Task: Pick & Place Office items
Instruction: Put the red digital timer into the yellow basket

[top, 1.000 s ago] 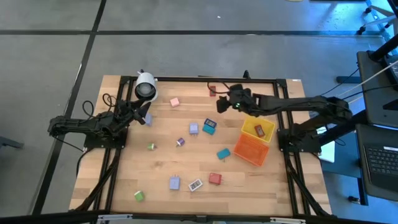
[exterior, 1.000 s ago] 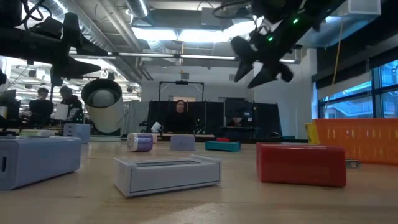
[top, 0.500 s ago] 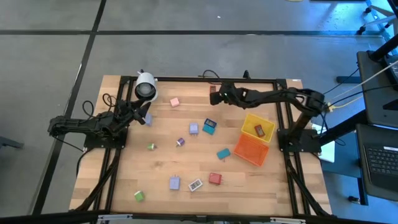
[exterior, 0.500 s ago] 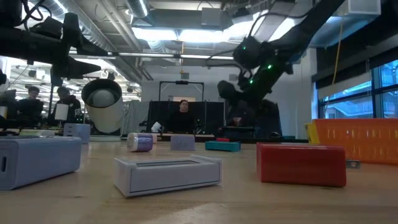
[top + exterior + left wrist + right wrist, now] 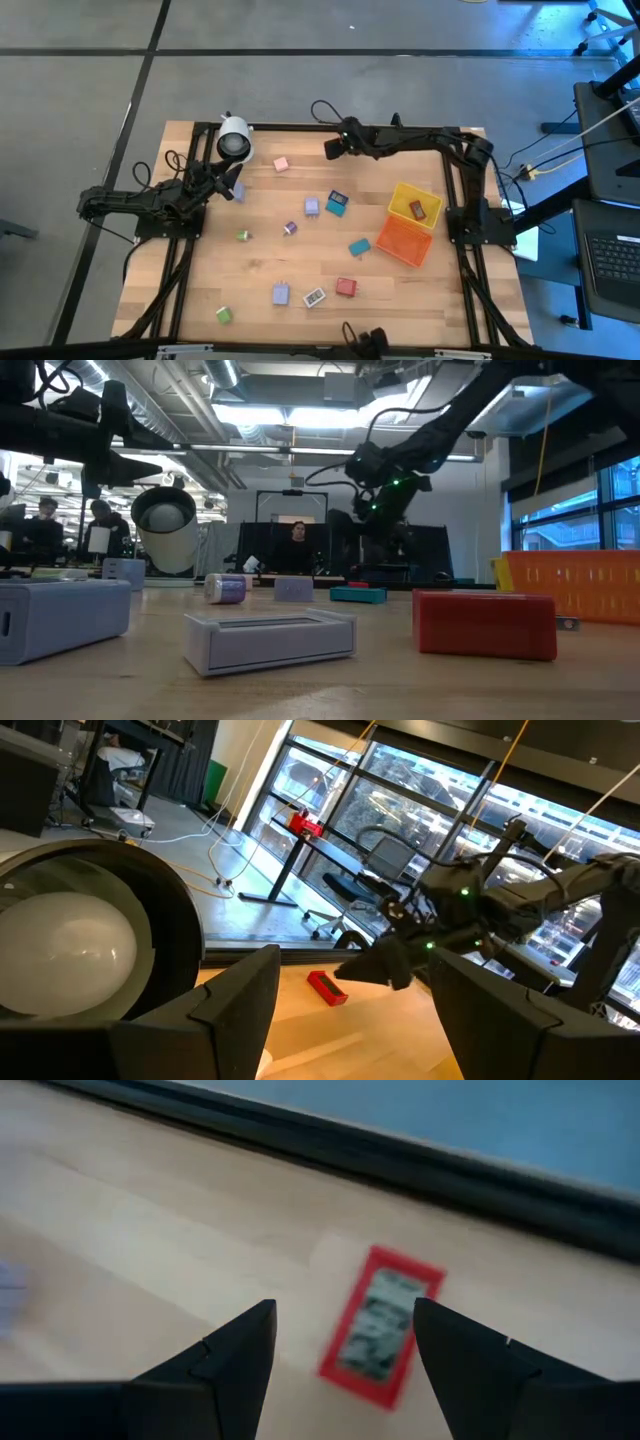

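Note:
The office items lie scattered on the wooden table [image 5: 200,270]: a pink block [image 5: 281,163], lavender blocks [image 5: 312,207] [image 5: 281,294], teal pieces [image 5: 337,203] [image 5: 359,247], green blocks [image 5: 243,235] [image 5: 222,314], a red block [image 5: 346,287] and a white piece [image 5: 314,297]. A flat red piece with a label [image 5: 380,1325] lies near the far edge. My right gripper [image 5: 342,1304] hovers open above it, slanting down, and touches nothing. My left gripper [image 5: 228,186] stands open and level at the left, beside the white cylinder [image 5: 234,140].
A yellow bin [image 5: 402,196] with a dark red item in it and an orange bin [image 5: 404,242] stand at the right. A black frame rail [image 5: 420,1165] runs along the far edge just behind the red piece. Cables lie at the far edge. People sit in the room beyond.
My right gripper has swung from near the yellow bin toward the table's far edge and a little left. It has sunk and tipped further down, and now hangs over the flat red piece. The fingers' gap is about the same as before.

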Tool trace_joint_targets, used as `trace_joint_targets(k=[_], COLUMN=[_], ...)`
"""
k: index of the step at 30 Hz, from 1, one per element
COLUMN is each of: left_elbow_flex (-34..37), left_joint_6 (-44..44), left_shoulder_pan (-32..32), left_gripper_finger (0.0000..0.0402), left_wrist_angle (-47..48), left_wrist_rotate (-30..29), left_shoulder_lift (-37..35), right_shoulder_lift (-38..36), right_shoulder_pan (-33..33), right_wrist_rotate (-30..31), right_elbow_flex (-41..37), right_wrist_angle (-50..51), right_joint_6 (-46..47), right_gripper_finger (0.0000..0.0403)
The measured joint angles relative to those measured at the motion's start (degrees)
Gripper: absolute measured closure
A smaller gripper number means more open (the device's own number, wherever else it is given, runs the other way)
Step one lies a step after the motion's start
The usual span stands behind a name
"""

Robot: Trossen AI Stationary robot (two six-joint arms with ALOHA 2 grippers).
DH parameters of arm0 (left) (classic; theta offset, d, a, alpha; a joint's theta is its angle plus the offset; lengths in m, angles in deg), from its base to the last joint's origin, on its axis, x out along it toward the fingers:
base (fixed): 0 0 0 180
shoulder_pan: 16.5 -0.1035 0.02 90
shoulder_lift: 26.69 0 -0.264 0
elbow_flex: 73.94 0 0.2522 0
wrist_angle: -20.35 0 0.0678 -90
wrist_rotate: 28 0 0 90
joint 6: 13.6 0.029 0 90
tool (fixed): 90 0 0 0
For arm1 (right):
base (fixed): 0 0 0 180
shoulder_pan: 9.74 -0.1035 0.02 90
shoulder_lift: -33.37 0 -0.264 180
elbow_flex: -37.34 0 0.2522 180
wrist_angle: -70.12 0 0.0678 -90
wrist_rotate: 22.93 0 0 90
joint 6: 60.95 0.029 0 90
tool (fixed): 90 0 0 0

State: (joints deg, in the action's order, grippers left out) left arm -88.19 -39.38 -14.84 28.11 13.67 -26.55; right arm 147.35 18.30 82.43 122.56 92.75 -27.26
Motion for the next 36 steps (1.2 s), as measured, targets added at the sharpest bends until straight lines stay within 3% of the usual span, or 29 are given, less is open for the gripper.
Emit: trace_joint_targets(k=[4,11,16,20,24,30,36], left_elbow_flex=[0.0,0.0,0.0,0.0,0.0,0.0,0.0], left_joint_6=[0.0,0.0,0.0,0.0,0.0,0.0,0.0], left_shoulder_pan=[0.0,0.0,0.0,0.0,0.0,0.0,0.0], left_gripper_finger=[0.0150,0.0150,0.0150,0.0150,0.0150,0.0150,0.0150], left_wrist_angle=[0.0,0.0,0.0,0.0,0.0,0.0,0.0], left_wrist_rotate=[0.0,0.0,0.0,0.0,0.0,0.0,0.0], left_shoulder_lift=[0.0,0.0,0.0,0.0,0.0,0.0,0.0], right_shoulder_lift=[2.2,3.3,3.3,3.3,3.8,4.4,4.4], right_shoulder_pan=[0.1,0.3,1.6,2.9,3.8,3.8,3.8], right_wrist_rotate=[4.4,3.8,0.1,-5.8,-8.7,-6.1,-6.1], right_elbow_flex=[5.0,7.0,7.0,7.0,7.0,6.9,6.9], right_wrist_angle=[7.0,10.5,12.8,13.6,13.9,13.1,13.2], right_joint_6=[-3.1,0.8,5.8,6.9,1.7,-6.9,-6.9], right_gripper_finger=[0.0165,0.0140,0.0095,0.0081,0.0082,0.0085,0.0085])
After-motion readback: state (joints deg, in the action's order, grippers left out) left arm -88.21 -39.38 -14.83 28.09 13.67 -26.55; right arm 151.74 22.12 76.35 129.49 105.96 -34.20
